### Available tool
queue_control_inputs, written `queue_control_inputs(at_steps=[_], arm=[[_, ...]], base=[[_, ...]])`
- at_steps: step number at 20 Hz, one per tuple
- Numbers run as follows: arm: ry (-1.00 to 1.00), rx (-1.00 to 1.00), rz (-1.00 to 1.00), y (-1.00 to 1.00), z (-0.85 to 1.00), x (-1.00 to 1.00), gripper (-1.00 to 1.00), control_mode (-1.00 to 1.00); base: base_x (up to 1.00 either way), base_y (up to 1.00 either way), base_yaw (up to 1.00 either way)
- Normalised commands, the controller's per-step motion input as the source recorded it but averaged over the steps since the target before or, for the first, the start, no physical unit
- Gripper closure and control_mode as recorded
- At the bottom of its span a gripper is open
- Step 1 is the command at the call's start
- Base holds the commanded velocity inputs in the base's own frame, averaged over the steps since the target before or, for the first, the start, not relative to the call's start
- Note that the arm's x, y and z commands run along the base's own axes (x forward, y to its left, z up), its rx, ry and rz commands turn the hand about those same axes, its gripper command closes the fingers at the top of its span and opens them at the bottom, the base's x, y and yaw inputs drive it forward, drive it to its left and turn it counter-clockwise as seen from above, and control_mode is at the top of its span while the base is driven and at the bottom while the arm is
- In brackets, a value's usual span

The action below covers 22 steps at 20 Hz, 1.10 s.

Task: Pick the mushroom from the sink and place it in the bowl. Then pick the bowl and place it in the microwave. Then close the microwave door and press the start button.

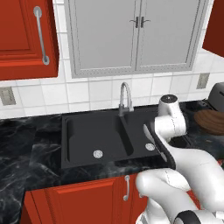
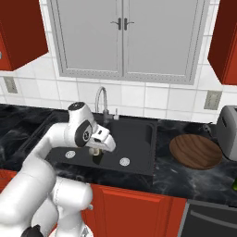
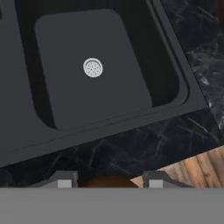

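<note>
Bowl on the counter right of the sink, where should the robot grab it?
Grip the bowl by its rim, coming straight down with one finger inside, one outside. It is wide and shallow, likely too broad to span, and sits upright. Take the rim nearest the sink, since the toaster stands close on the far side.

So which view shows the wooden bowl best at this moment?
The right base view: the whole bowl sits unobstructed on the counter right of the sink. The left base view shows it cut by the frame edge; the hand view catches a corner of wood grain.
</note>
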Motion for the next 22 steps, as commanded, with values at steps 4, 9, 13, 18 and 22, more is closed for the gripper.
queue_control_inputs(at_steps=[4,9,13,18,22], arm=[[0.0,-0.08,0.0,-1.0,0.0,0.19,1.0,-1.0],[0.05,-0.07,0.0,-1.0,0.0,0.6,1.0,-1.0],[0.05,-0.02,-0.02,-1.0,0.0,0.69,1.0,-1.0],[0.03,0.0,-0.02,-1.0,0.0,0.68,1.0,-1.0],[0.02,0.0,-0.02,-1.0,0.08,0.55,1.0,-1.0]], base=[[0.0,0.0,0.0],[0.0,0.0,0.0],[0.0,0.0,0.0],[0.0,0.0,0.0],[0.0,0.0,0.0]])
